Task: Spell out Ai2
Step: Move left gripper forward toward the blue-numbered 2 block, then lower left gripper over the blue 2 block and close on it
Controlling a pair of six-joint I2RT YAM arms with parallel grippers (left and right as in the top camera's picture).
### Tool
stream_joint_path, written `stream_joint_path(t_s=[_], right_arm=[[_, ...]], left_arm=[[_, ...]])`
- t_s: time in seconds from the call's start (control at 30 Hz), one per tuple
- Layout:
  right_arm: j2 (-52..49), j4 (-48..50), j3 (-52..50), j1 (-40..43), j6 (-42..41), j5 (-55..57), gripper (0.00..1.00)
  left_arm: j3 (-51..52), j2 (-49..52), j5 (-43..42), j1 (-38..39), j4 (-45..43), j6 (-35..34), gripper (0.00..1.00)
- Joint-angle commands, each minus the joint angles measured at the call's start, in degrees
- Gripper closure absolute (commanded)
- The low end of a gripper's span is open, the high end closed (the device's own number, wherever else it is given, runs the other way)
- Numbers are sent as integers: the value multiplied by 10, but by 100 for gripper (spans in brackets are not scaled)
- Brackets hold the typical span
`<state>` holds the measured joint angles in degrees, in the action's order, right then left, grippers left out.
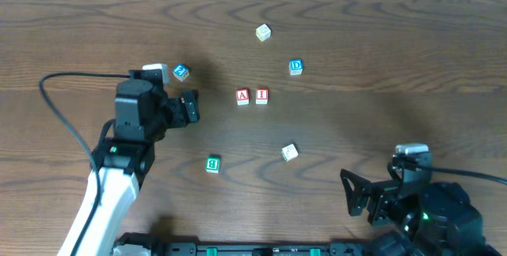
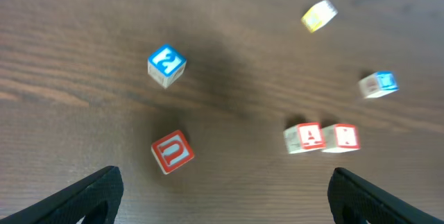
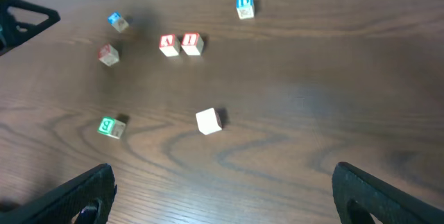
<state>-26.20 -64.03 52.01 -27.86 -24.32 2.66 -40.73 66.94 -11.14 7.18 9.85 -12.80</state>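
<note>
In the middle of the table (image 1: 380, 42), the A block (image 1: 242, 96) and the I block (image 1: 261, 96) sit side by side with a small gap between them, so two characters look done. The blue 2 block (image 1: 181, 71) lies apart on their left, just beyond the left gripper (image 1: 190, 107), whose fingers are spread wide and empty. The right gripper (image 3: 222, 186) is likewise spread and empty, near the front edge. The spot right of the I is bare wood. The D block (image 1: 295, 67) stands nearest it.
</note>
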Motion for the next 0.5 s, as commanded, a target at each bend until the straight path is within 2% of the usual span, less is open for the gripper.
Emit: stream_joint_path(t_s=[0.0,0.23,0.47], right_arm=[[0,0,-6,0,6,10,1],[0,-1,-6,0,6,10,1],[0,-1,-6,0,6,10,1]], left_arm=[[-33,49,19,1,-7,28,4],[-112,159,77,1,-2,75,4],[-230,275,121,-1,42,170,4]])
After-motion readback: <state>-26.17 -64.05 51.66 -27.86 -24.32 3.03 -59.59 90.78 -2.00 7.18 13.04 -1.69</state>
